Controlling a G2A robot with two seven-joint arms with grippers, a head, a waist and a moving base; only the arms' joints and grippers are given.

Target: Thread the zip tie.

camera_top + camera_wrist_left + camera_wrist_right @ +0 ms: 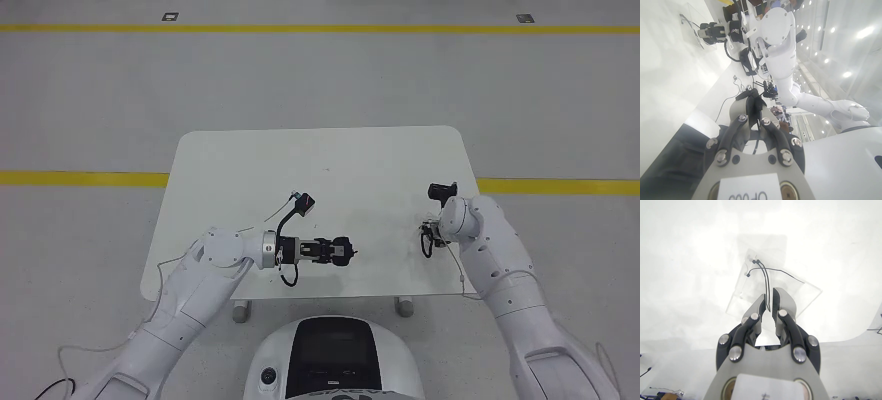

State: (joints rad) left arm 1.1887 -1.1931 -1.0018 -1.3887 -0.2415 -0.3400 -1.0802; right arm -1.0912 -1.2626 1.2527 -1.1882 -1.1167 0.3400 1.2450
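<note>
Right gripper (769,292) hangs over the clear tray (806,291), jaws a little apart. The tail of one zip tie (766,279) runs up between them, not clamped as far as I can see. A second tie (787,273) lies in the tray, crossing the first. Left gripper (753,100) sits well away from the tray, jaws pressed together; can't tell if anything's in there.

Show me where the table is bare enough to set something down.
Bare: the far half of the table, from its far edge to the middle. Crowded: near right, where the right claw hangs over the clear sheet of zip ties, and around the left claw.
</note>
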